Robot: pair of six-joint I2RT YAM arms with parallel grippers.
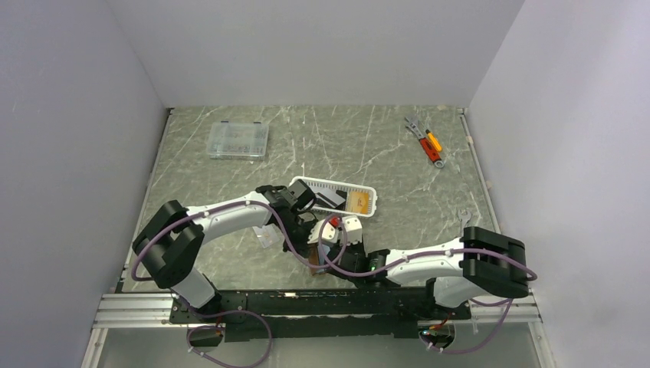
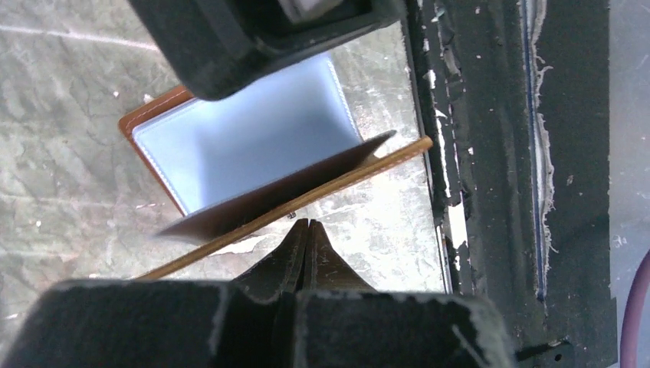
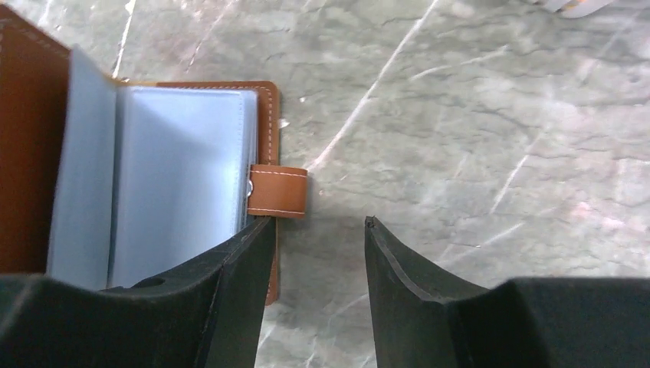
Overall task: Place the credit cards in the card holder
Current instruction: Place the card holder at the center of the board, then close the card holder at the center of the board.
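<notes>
I see the card holder (image 3: 184, 176) lying open on the bench (image 3: 475, 115), a grey-green slab veined in white like marble. It is smooth brown leather with pale stitching along its edges, and inside are soft pale blue sleeves with rounded corners. A short snap tab (image 3: 277, 192) sticks out from its long side. One leather cover stands raised off the bench.

My left end effector (image 2: 306, 230) has its fingers pressed together, with the tips at the edge of that raised cover. I cannot tell whether they pinch the leather. My right end effector (image 3: 319, 222) has its jaws apart and holds nothing. One black finger hangs over the card holder's edge just beside the tab, and the other is over bare bench. From above, both wrists crowd over the card holder and hide most of it.

Just beyond the card holder sits a white slotted basket (image 1: 337, 182) holding the credit cards (image 1: 331, 199): flat black ones and an orange-gold one (image 1: 360, 202). Well beyond and to the left lies a clear compartment box (image 1: 238, 140). Far off to the right are hand tools (image 1: 424, 140).
</notes>
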